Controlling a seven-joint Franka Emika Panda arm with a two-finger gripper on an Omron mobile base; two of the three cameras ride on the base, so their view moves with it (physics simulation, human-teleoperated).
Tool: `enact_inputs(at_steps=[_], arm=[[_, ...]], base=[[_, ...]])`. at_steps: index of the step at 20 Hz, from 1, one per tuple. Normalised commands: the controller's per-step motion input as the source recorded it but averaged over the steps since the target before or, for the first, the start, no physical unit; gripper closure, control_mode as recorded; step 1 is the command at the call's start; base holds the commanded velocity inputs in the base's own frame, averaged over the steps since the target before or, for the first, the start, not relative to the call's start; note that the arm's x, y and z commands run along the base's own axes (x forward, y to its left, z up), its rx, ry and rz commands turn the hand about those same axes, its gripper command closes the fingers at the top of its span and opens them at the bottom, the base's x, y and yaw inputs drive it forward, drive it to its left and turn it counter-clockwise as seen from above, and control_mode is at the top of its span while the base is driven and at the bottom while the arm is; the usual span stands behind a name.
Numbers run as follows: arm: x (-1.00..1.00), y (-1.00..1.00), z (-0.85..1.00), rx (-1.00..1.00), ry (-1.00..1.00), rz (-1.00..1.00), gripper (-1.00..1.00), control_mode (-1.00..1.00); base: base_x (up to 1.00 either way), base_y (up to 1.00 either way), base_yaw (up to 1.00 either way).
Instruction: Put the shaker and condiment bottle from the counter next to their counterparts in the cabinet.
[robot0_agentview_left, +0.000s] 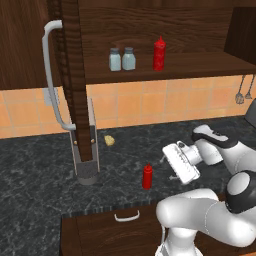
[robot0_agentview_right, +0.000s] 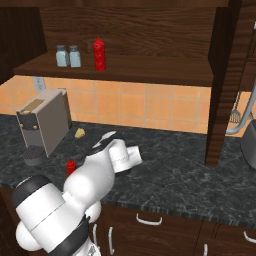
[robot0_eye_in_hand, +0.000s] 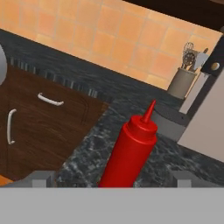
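Your condiment bottle is standing upright on the tabletop near its front edge, long axis vertical, just left of your gripper. The gripper is facing it with jaws spread wide, holding nothing, so I judge a short leftward advance brackets it.

condiment bottle on the counter, mostly behind the arm
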Motion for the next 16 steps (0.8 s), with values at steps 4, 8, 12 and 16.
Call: enact_inputs(at_steps=[4,8,12,16], arm=[[0.12,0.28,-0.11,0.0,0.02,-0.04,-1.0,-1.0],[0.14,0.27,-0.08,0.02,0.02,-0.05,-1.0,-1.0],[0.03,0.13,-0.05,0.07,0.04,-0.04,-1.0,-1.0],[0.0,0.26,-0.08,0.09,0.09,-0.05,-1.0,-1.0]], base=[[0.0,0.0,0.0],[0.0,0.0,0.0],[0.0,0.0,0.0],[0.0,0.0,0.0]])
